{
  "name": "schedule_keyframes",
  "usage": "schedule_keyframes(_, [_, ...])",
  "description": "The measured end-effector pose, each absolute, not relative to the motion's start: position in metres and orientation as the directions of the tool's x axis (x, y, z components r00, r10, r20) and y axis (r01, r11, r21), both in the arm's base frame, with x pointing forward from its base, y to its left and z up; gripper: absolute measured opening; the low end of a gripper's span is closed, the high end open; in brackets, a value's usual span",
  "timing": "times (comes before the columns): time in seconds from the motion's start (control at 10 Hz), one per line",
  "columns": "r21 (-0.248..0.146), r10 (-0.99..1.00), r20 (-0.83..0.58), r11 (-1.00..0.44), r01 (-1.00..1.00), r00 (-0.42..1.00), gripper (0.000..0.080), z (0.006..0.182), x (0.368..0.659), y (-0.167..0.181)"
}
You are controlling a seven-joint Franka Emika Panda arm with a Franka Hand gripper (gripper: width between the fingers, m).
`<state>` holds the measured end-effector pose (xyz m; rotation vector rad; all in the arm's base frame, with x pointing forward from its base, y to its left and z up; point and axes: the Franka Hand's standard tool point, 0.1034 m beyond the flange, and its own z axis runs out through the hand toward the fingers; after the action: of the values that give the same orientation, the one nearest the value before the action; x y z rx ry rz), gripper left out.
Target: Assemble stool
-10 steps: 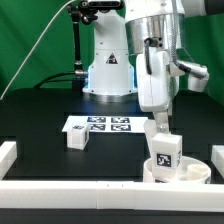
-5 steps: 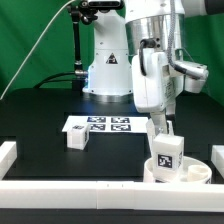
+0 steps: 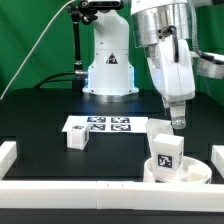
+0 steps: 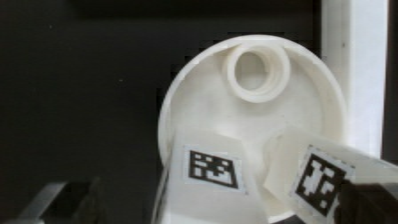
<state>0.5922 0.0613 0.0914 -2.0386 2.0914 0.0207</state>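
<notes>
The round white seat (image 3: 184, 172) lies at the front on the exterior view's right. One white tagged leg (image 3: 165, 150) stands upright in it. A second white block (image 3: 157, 127) shows just behind that leg. Another leg (image 3: 77, 139) lies on the table toward the exterior view's left. My gripper (image 3: 177, 122) hangs above and slightly right of the standing leg, open and holding nothing. In the wrist view the seat (image 4: 222, 100) shows an empty round socket (image 4: 254, 72). The leg (image 4: 267, 175) and the second block show one tag each, and my gripper (image 4: 214, 216) has a dark finger at each lower corner.
The marker board (image 3: 100, 125) lies flat mid-table. White border rails run along the front (image 3: 90, 190), the left (image 3: 8, 152) and the right (image 3: 217, 156). The robot base (image 3: 108, 65) stands behind.
My gripper has risen and swung toward the exterior view's right, off the upright leg. The leg stays standing in the seat.
</notes>
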Motion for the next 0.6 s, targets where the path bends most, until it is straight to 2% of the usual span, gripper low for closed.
schedule_keyframes(0.2, [-0.159,-0.979,-0.138,-0.125,-0.979,0.148,0.0649,0.091,0.591,0.062])
schedule_keyframes(0.4, [-0.132,-0.945,-0.096,-0.299,-0.945,0.313,0.0649,0.095,0.592,0.069])
schedule_keyframes(0.6, [-0.142,-0.891,-0.075,-0.434,-0.889,0.447,0.0649,0.098,0.590,0.072])
